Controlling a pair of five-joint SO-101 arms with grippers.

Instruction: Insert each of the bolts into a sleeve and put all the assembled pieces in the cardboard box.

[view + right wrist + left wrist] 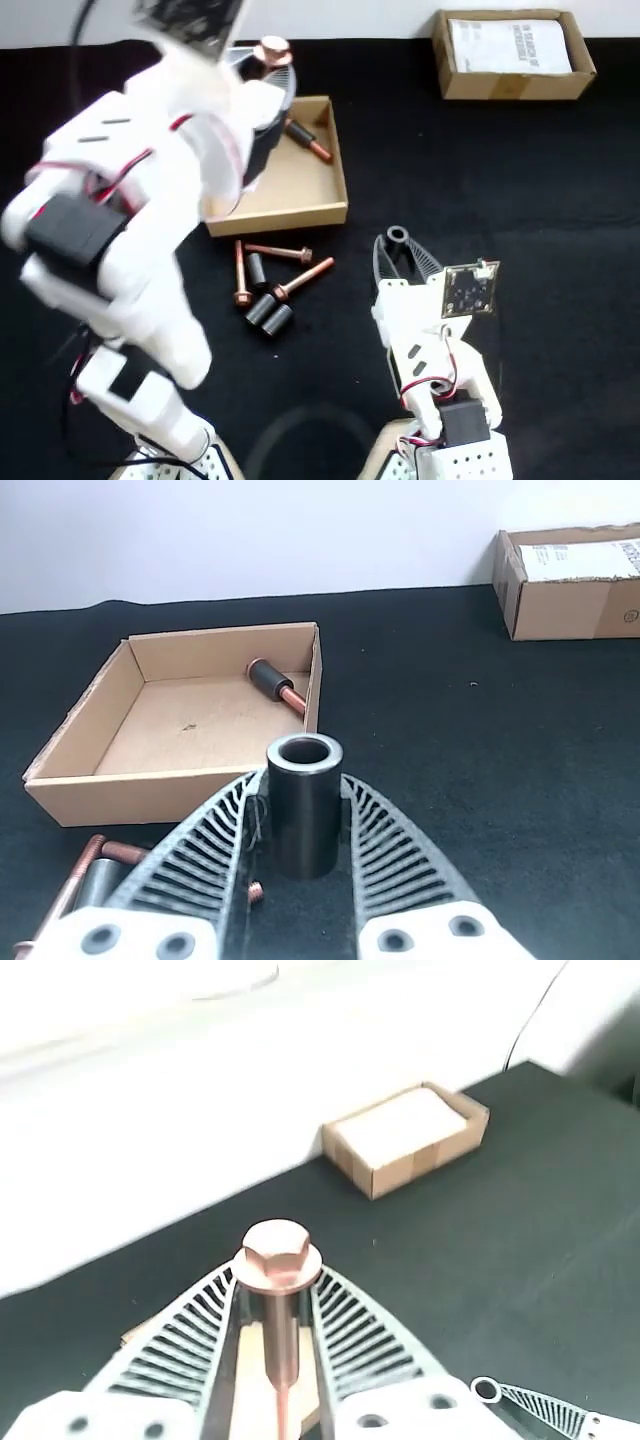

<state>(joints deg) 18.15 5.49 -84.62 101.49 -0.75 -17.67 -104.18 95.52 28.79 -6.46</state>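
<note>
Left pincer (280, 1278) was clenched on 1 bolt (281, 1253): copper colour, flanged hex head, shank running down between the ribbed fingers. In the high view this bolt (272, 50) sat at top, left of centre, just past the upper edge of the cardboard box (290, 190).

Right pincer (303, 780) grasped 1 sleeve (303, 810): dark grey tube, upright, bore open at the top. The high view placed it near frame centre, lower right of the box.

Cardboard box: open, shallow, and held 1 assembled piece (305, 138), a dark sleeve with a copper shank protruding, lying by the box's upper right corner.

On the black table (520, 200), just below the box: 3 loose bolts (278, 252) and dark loose sleeves (268, 312), clustered together.

A second box (510, 86) at upper right held a printed sheet.
</note>
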